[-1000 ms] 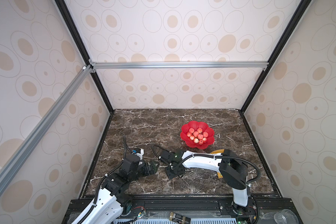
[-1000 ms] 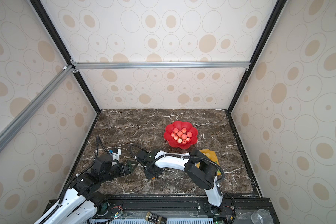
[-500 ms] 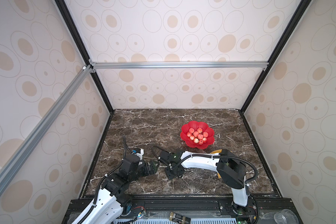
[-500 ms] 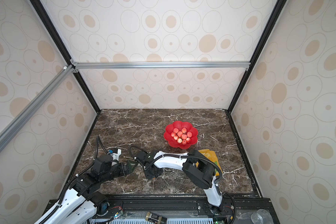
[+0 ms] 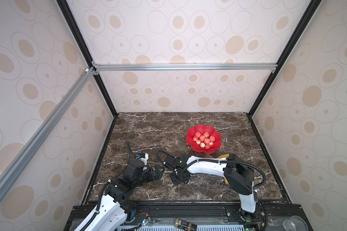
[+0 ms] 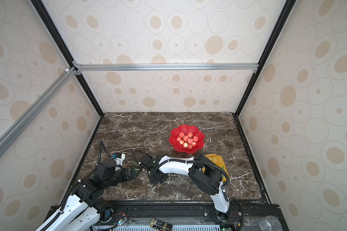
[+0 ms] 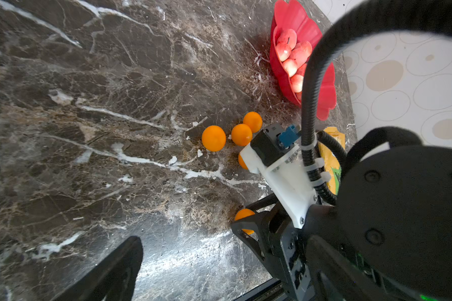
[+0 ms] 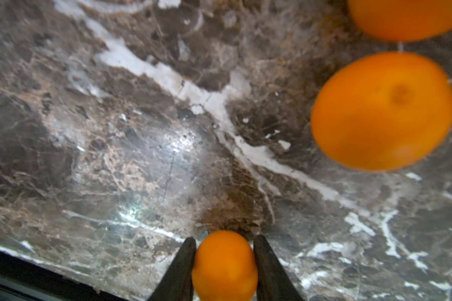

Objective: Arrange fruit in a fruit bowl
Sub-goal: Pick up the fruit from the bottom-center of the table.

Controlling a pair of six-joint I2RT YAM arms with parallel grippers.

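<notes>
Right tool clamps one tangerine | left tool — jaws wide | four tangerines loose | ten peaches — in bowl

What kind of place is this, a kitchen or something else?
Probably a robot test cell, not a kitchen: patterned panels on an aluminium frame box in a marble-look tabletop, and two white robot arms are mounted at its front edge, working with a red fruit bowl.
</notes>
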